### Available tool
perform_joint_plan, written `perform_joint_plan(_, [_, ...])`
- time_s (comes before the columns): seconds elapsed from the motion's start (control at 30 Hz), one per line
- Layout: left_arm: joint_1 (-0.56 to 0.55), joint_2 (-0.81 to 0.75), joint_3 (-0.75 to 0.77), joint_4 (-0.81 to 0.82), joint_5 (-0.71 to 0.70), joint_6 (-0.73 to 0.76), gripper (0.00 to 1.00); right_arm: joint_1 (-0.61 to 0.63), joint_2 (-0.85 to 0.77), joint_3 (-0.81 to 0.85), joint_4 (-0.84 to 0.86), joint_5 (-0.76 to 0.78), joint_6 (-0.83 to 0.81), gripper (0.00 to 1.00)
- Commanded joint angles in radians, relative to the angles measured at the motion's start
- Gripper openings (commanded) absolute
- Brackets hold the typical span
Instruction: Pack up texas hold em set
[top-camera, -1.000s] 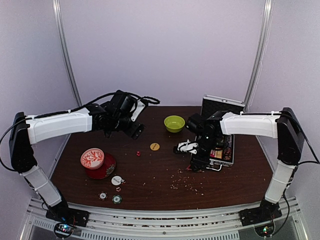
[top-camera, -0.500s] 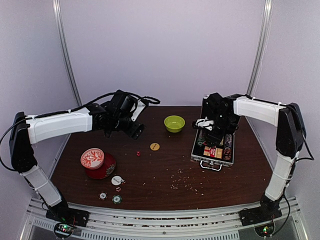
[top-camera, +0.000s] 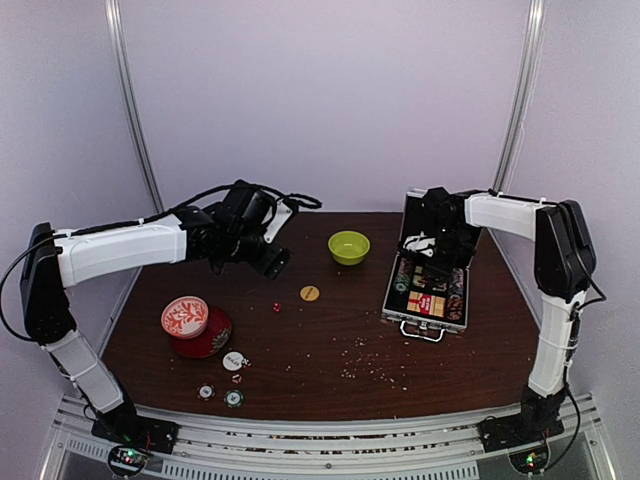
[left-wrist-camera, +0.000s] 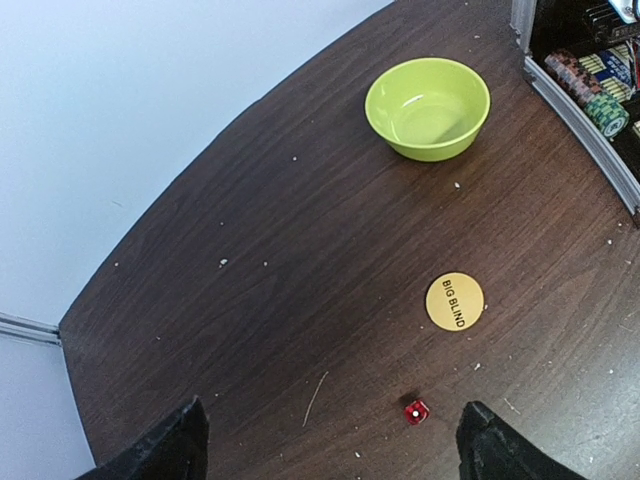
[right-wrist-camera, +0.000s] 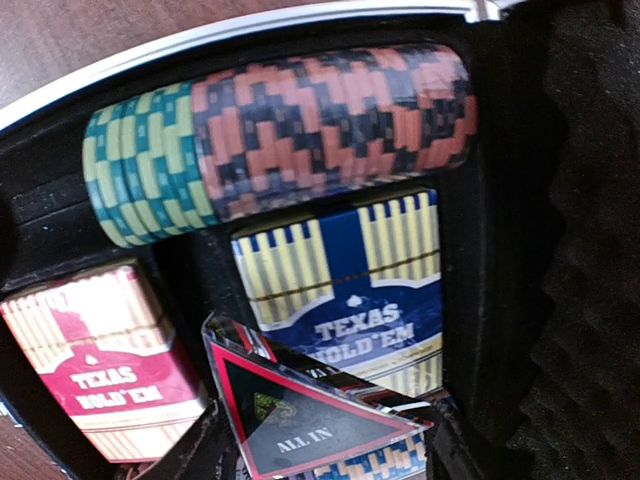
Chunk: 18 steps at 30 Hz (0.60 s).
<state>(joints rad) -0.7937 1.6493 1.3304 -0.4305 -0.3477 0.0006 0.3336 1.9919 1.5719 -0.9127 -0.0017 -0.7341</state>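
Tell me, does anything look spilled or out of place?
Pale crumbs are scattered over the dark wooden table near the front. Outside the silver metal case: yellow round BIG BLIND button, tiny red die, round chips front-left.

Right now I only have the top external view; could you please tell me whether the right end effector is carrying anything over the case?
Observer: Yes, the right end effector grips a black triangular ALL IN marker, over the blue Texas Hold'em deck in the case.
Operator: Thank you. What is printed on the tan disc near the bowl?
Observer: It reads BIG BLIND.
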Motion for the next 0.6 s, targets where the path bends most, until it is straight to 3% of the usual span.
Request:
perform_joint_plan(0.0, [-0.003,0.013,0.027,0.011,0.015,0.002,0.88,-0.017,0.024,0.043,0.021,0.011,-0.013,0.59])
perform_joint_plan(0.37, [-0.002,0.025,0.03,0.007,0.017,0.002,0.88,-0.03,0.066,0.058,0.049,0.004,-0.048,0.62])
perform_joint_plan(0.57, [-0.003,0.027,0.03,0.007,0.018,0.002,0.88,-0.033,0.049,0.034,0.097,0.028,-0.045,0.73])
